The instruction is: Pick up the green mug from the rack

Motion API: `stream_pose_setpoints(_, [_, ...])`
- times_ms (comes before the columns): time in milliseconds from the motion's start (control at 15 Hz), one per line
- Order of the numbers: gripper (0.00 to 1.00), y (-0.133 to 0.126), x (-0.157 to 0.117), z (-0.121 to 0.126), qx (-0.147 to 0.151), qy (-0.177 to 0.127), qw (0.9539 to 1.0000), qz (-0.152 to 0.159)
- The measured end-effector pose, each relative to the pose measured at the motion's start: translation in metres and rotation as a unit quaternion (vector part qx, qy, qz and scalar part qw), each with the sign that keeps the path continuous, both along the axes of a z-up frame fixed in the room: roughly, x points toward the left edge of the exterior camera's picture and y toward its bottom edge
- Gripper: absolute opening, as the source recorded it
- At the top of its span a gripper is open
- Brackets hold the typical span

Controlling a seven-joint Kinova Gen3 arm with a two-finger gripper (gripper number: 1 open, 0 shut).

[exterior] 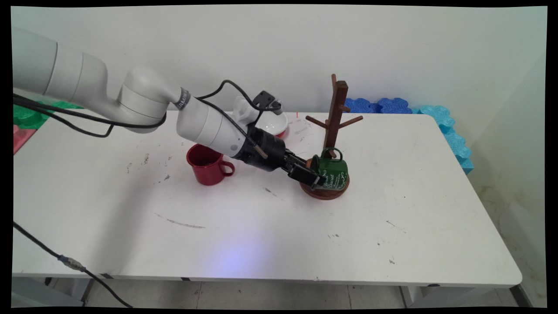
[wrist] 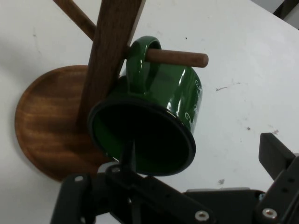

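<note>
A green enamel mug [exterior: 335, 171] [wrist: 161, 116] hangs tilted by its handle on a low peg [wrist: 180, 58] of the wooden mug tree [exterior: 336, 114] [wrist: 110, 56]. It hangs just above the tree's round base [exterior: 324, 192] [wrist: 44, 121]. My gripper [exterior: 312, 176] [wrist: 202, 148] is low at the mug's mouth and open. One finger [wrist: 130, 156] reaches into the mug's opening. The other finger [wrist: 275, 154] stands well clear of the mug's outer wall. Nothing is clamped between them.
A red mug [exterior: 208, 165] stands on the table under my forearm, left of the tree. A white bowl [exterior: 273, 124] sits behind the wrist. Blue foam mats [exterior: 451, 133] lie past the table's far right edge, and green and red ones [exterior: 24, 120] at the far left.
</note>
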State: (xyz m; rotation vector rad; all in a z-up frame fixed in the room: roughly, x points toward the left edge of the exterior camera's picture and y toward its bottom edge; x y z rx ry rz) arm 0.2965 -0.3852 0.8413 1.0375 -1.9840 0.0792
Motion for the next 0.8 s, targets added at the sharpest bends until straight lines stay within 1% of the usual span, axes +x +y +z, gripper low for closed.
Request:
stream_pose_setpoints(600, [1.0,-0.0062,-0.0043,-0.0044,0.003,0.003,1.0,-0.006])
stream_pose_setpoints(667, [0.0,-0.0069,-0.0048,-0.0051,0.003,0.003,1.0,-0.007])
stream_pose_setpoints(800, [0.0,-0.0085,-0.0061,-0.0069,0.003,0.004,0.9999,-0.009])
